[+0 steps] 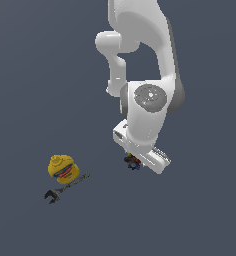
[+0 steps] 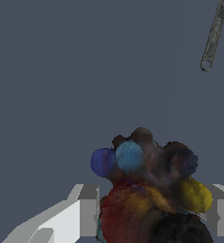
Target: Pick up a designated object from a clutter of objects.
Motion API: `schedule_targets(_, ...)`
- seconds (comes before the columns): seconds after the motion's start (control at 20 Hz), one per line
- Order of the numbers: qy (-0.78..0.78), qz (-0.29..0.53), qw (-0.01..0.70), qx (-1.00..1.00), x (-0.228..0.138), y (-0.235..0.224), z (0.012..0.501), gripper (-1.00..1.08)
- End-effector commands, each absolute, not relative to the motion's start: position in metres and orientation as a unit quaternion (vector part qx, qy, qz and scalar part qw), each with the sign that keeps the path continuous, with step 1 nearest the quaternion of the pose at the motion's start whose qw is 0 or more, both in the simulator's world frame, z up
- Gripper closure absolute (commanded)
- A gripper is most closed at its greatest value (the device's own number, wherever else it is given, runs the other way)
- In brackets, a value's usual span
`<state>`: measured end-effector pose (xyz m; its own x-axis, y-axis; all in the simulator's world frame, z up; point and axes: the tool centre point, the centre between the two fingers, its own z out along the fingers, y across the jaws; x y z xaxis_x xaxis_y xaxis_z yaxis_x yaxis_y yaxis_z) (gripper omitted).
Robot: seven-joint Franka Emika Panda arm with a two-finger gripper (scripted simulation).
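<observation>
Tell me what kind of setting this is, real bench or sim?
Almost certainly a simulator scene, not a real bench: a flat, featureless dark grey floor with no walls or edges, a white Panda arm, and a few stray props, a yellow head-shaped toy beside a wrench.

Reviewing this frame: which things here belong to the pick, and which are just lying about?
Part of the job:
- the dark red-black-blue object, sitting between the claw's fingers
- the claw itself, over that object

Lying about:
- the yellow head-shaped toy, off to the exterior view's left
- the grey-black wrench, beside the toy
</observation>
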<state>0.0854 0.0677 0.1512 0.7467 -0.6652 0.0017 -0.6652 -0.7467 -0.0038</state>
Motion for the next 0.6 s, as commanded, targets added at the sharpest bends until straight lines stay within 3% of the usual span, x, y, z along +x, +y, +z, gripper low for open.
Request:
schedule_targets(0.0,0.356,-0.002,0.002,-0.935,0.091,0.057,0.179,1.08)
schedule_targets(0.55,0.356,-0.001,0.001,-0.935,0.115,0.01,0.294,1.08)
